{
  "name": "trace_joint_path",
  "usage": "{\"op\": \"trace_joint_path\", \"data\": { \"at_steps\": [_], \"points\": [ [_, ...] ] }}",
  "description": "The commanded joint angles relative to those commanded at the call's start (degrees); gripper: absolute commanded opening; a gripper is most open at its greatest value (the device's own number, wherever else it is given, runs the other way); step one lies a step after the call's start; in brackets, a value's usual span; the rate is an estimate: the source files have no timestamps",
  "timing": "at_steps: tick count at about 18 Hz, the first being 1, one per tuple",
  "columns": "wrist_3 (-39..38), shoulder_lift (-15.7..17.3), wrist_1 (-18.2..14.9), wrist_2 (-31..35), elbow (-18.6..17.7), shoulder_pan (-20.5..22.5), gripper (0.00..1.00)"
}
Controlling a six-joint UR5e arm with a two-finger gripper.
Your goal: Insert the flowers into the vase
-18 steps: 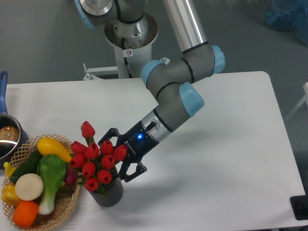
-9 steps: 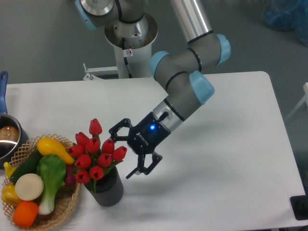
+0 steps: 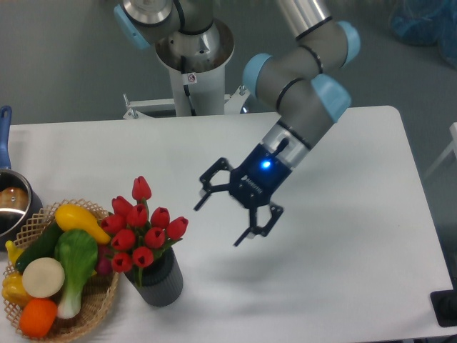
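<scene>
The flowers, a bunch of red tulip buds with green stems, stand upright in the vase, a dark grey ribbed cylinder near the table's front left. My gripper hangs open above the table to the right of the bunch, clear of it, with nothing between its fingers. The stems are mostly hidden inside the vase.
A woven wicker basket with several toy vegetables and fruits sits right beside the vase at the front left corner. A dark pot with a blue handle stands at the left edge. The robot base rises behind the table.
My gripper has let go of the flowers and drawn back up and to the right. The bunch has settled upright in the vase.
</scene>
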Motion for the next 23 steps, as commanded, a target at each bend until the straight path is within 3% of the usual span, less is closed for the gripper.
{"op": "trace_joint_path", "data": {
  "at_steps": [7, 16, 23],
  "points": [
    [0.09, 1.58, 0.0, 0.44, 0.97, 7.3, 1.0],
    [6.33, 1.41, 0.09, 12.74, 1.94, 12.05, 1.0],
    [6.42, 1.23, -0.18, 33.8, 4.75, 10.74, 1.0]
  ]
}}
